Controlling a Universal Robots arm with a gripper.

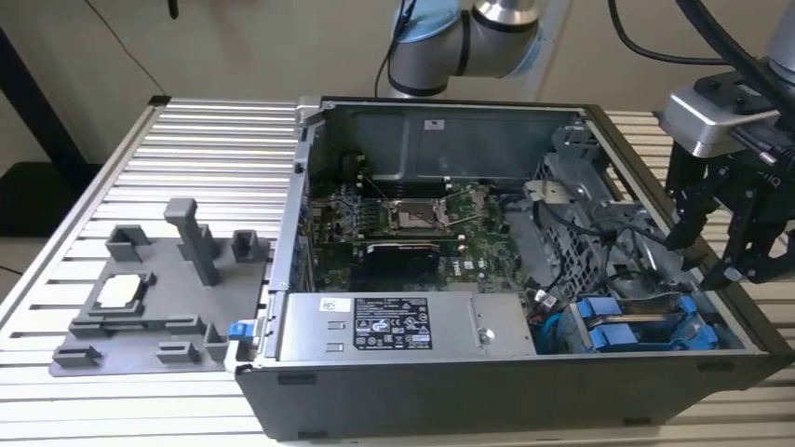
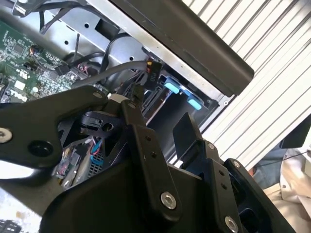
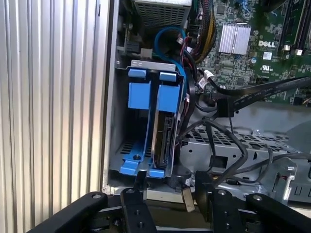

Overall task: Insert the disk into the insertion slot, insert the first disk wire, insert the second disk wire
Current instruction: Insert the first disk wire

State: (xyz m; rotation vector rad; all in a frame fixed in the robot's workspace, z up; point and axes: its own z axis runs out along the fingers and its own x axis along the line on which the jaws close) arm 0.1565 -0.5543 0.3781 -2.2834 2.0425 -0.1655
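The disk (image 3: 163, 140) stands on edge inside the insertion slot (image 3: 112, 145), a grey metal cage at the case's corner, with its blue carrier tabs (image 3: 168, 97) showing. In the exterior view the blue tabs (image 1: 617, 324) sit at the case's near right corner. My gripper (image 1: 708, 247) hovers open above and just right of that corner, holding nothing. In both wrist views the black fingers (image 3: 140, 184) (image 2: 137, 109) stand apart. A black wire connector (image 2: 151, 73) hangs close to one fingertip, apart from it. A flat black wire (image 3: 252, 94) runs across the case floor near the cage.
A second blue carrier (image 3: 140, 94) sits beside the disk in the cage. The silver labelled power-supply box (image 1: 397, 326) fills the case's near side, with the motherboard (image 1: 416, 219) behind it. A grey fixture block (image 1: 162, 298) lies on the slatted table (image 1: 211, 149) at the exterior view's left.
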